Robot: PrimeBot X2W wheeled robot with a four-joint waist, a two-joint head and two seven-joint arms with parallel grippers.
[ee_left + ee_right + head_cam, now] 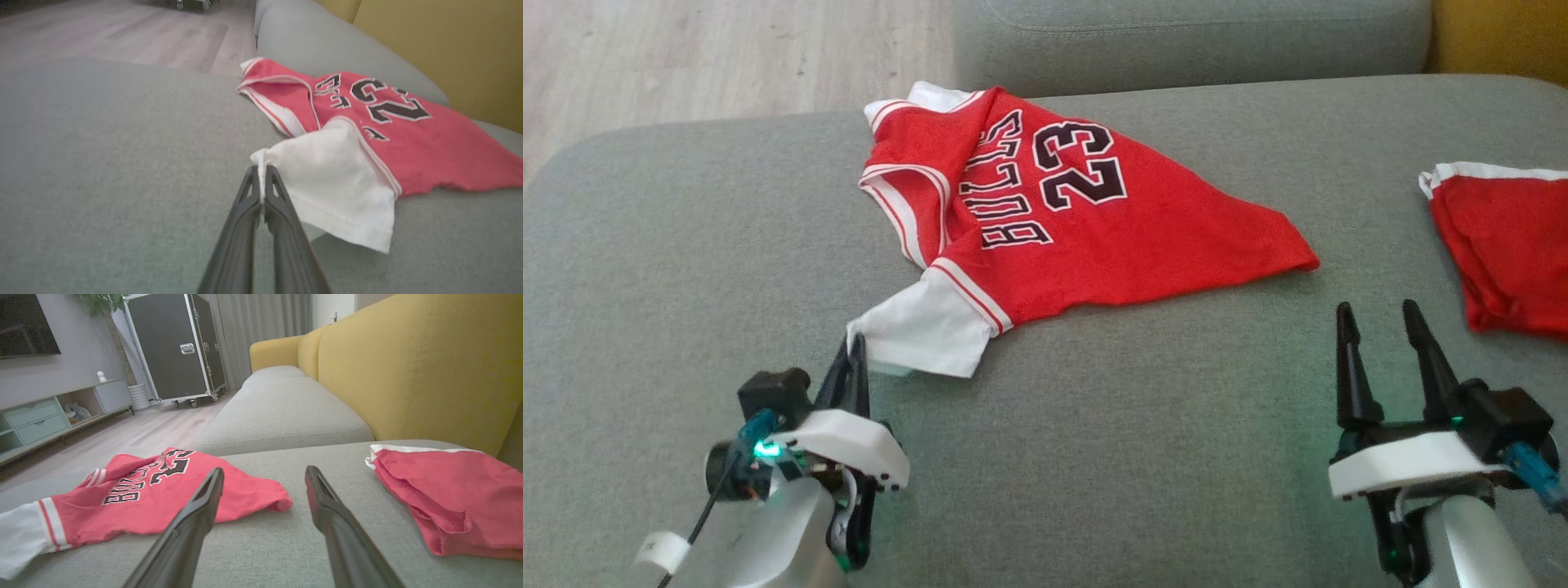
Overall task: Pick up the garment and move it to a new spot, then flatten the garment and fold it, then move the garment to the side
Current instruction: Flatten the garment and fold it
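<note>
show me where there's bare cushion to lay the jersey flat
Bare: cushion between left end effector and right end effector, nearer than the jersey; also left of it. Crowded far right by the second red garment.

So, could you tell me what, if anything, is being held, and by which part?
The left hand pinches the jersey by the corner of its white sleeve; the right hand holds nothing.

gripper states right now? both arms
Left gripper: shut on the jersey, pinching its white sleeve corner.
Right gripper: open, empty.
</note>
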